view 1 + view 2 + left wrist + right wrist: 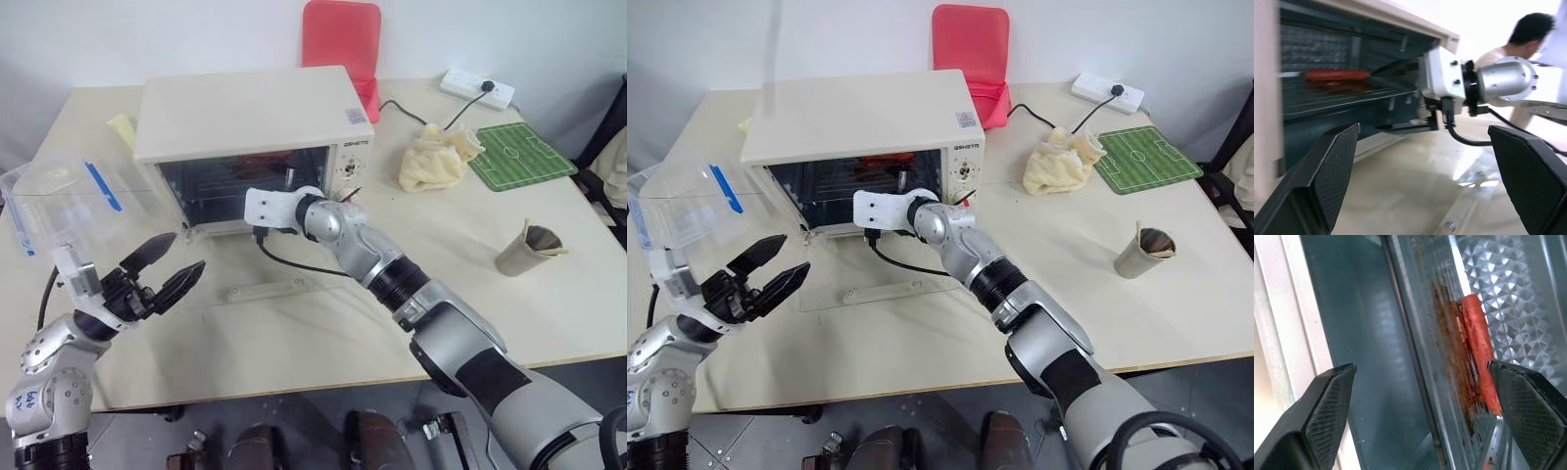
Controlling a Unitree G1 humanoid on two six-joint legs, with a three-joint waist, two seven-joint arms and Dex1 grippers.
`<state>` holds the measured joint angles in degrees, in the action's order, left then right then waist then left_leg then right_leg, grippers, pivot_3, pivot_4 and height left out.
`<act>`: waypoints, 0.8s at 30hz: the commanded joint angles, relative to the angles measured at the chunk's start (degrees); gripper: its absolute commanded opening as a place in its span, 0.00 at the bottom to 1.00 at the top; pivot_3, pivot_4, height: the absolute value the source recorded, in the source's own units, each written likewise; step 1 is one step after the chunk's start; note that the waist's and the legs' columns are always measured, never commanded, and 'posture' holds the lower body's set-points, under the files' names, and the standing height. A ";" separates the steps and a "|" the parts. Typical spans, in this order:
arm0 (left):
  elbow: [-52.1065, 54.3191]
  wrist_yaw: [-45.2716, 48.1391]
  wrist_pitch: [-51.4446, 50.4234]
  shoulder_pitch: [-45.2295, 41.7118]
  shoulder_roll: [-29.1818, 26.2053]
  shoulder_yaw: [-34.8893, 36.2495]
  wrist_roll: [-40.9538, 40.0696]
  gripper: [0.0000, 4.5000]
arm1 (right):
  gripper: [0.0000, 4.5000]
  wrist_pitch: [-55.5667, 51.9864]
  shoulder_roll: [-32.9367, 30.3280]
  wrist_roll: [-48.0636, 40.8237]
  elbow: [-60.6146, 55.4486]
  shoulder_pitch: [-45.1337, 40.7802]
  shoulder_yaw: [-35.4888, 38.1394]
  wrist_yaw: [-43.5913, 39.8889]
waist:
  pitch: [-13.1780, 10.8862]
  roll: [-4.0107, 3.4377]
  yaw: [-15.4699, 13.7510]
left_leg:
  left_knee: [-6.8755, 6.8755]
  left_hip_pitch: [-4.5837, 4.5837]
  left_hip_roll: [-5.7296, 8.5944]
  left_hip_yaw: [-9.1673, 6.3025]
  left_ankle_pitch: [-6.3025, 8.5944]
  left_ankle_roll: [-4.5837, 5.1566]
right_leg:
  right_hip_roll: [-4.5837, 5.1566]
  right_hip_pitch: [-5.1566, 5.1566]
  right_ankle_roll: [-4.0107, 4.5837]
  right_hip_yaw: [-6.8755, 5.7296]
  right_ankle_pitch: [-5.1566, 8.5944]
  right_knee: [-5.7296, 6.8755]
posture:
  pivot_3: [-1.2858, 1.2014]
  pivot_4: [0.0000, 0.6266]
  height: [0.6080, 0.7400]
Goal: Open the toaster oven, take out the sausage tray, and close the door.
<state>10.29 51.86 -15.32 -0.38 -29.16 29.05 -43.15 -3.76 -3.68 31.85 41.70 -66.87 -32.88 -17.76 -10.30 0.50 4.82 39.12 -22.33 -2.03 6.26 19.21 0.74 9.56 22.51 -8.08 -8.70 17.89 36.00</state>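
Tray (1449, 357), thin stiff greasy metal, is seen inside the oven (245, 117) with a sausage (1480, 352) on it; a slippery rim is judged likely, best pinched at its front edge. Right gripper (1420, 396) is spread wide at the cavity mouth; left gripper (162, 269) is released, holding nothing.

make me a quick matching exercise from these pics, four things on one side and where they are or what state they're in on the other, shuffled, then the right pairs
Things:
1. door
2. sausage
3. right gripper
4. left gripper

Places or states:
A. lying on the tray inside the toaster oven
B. folded down flat on the table
C. open, hanging over the table in front of the oven's left end
D. open, reaching into the oven's mouth

Pairs: 1-B, 2-A, 3-D, 4-C
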 commanded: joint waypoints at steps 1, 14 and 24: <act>2.94 -1.55 -0.69 2.12 -0.90 1.56 -1.31 1.00 | 0.96 2.38 0.92 2.69 1.63 -2.59 -1.11 2.56 | 0.00 0.00 -0.04 | 0.00 0.01 0.00 0.00 0.00 0.00 | 0.00 -0.01 0.00 0.01 0.00 0.00 | 0.52 0.24 1.00; 4.66 -5.36 -4.79 4.28 -2.31 1.94 -3.89 1.00 | 0.05 3.93 1.13 7.21 1.37 -2.35 -1.79 6.30 | 0.00 0.00 -0.03 | -0.01 0.01 0.00 0.00 -0.01 -0.01 | -0.01 0.00 0.01 0.10 0.00 -0.01 | 0.52 0.24 1.00; 4.08 -6.02 -6.70 2.72 -3.04 0.81 -4.53 1.00 | 0.01 3.45 -0.96 9.97 -10.39 3.27 -2.07 3.27 | 0.00 0.01 -0.05 | -0.05 0.00 0.00 -0.03 -0.01 -0.02 | -0.03 0.01 0.01 0.10 0.00 -0.02 | 0.52 0.24 1.00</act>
<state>12.86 45.86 -22.22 2.78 -31.43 29.27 -46.91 -0.65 -5.02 41.82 35.93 -63.34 -35.43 -14.37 -10.29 0.51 4.77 39.07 -22.34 -2.02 6.24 19.20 0.73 9.53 22.52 -8.08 -8.60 17.89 35.98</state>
